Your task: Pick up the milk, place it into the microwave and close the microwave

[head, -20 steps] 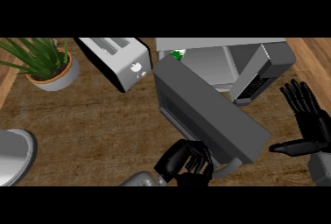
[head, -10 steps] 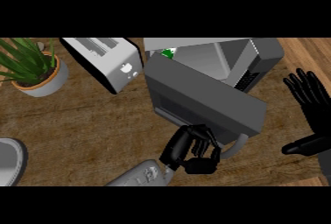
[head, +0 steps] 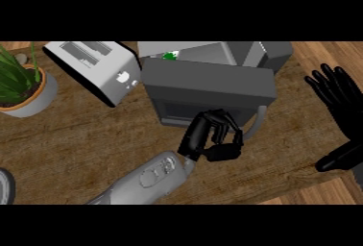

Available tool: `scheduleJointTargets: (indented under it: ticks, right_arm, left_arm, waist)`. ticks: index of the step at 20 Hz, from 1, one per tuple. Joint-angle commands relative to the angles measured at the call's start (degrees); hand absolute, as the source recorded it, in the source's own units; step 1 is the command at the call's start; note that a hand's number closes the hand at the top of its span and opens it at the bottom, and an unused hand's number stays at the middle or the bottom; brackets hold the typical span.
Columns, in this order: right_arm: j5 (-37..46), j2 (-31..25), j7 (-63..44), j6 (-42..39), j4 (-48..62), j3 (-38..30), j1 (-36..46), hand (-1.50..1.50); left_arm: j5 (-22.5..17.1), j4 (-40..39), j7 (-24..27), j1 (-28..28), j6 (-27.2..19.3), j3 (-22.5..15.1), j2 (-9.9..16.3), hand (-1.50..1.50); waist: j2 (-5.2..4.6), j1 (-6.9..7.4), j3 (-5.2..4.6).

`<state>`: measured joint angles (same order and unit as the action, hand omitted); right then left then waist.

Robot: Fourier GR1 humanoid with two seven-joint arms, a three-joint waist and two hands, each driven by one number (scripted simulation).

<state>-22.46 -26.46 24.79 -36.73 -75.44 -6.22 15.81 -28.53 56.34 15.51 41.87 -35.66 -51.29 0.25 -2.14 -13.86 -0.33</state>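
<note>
Microwave door swung most of the way shut

Over the last second the left hand (head: 212, 137), fingers curled, moved up and rightward from the counter's near part until it lay against the front of the microwave door (head: 205, 91). The door, which had stood wide open and slanted across the counter, turned until it lay nearly square across the microwave (head: 245, 52). It covered most of the opening, so that only a green bit of the milk (head: 169, 56) showed above the door's top edge. The whole view shifted too: the toaster (head: 96, 67) and potted plant (head: 21, 86) sat further left.
</note>
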Motion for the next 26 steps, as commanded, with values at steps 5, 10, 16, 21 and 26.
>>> scheduleJointTargets:
  ticks: [5,10,16,21,26]
  right_arm:
    - [-6.17,-0.67,-2.50,-4.11,-2.92,0.28,1.40,-1.50]
    - [-8.31,-1.74,-4.83,-4.24,-3.39,0.04,1.94,-1.50]
    - [-10.73,-3.67,-6.80,-4.90,-4.13,-0.66,3.73,-1.50]
    - [-13.02,-4.95,-7.95,-5.72,-4.82,-1.24,4.55,-1.50]
    - [-14.53,-4.92,-8.90,-5.84,-6.07,-0.72,5.61,-1.50]
  left_arm:
    - [-7.34,-5.25,1.01,7.33,-2.80,5.74,-0.25,1.50]
    - [-11.63,-6.90,5.10,9.41,-2.72,10.10,-0.25,1.50]
    - [-15.22,-9.20,8.54,10.65,-1.23,11.54,-0.25,1.50]
    - [-17.65,-9.89,10.48,11.84,-0.76,12.27,-0.25,1.50]
    - [-18.73,-11.20,13.48,10.83,-0.15,11.11,-0.25,1.50]
  waist:
    - [-1.03,-3.27,-0.01]
    - [-2.07,-4.55,-0.12]
    - [-2.63,-4.97,-0.06]
    - [-2.48,-5.46,0.00]
    - [-2.87,-5.74,-0.06]
